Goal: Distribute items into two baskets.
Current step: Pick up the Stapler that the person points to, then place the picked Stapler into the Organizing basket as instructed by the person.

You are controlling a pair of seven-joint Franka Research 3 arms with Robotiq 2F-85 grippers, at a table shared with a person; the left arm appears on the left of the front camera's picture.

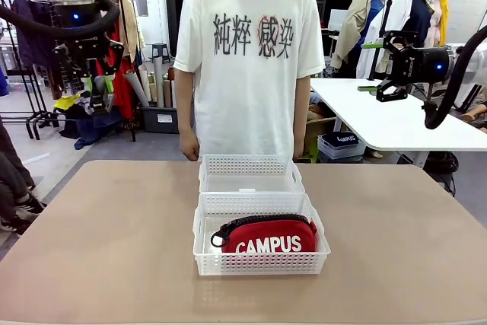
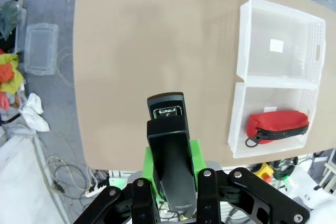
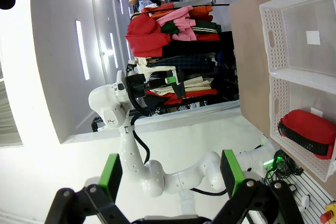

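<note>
Left end effector is clenched on the black stapler, with the green pads against its flanks near the rear and its nose projecting forward beyond them (a grip that leaves the front free to go down first). I read it as held high over the tabletop, off to one side and well apart from both baskets. Right end effector is released, jaws wide with nothing between them, raised on its own side. I judge it parked there so as not to obstruct.

Red CAMPUS pouch lies flat in the near basket, zipper uppermost, covering part of the floor. Far basket sits end to end against the near one and holds nothing but its white label. My judgement is that one item per basket is intended, so the stapler belongs in the far one. Person stands at the far edge, hands down at the sides, not involved.
</note>
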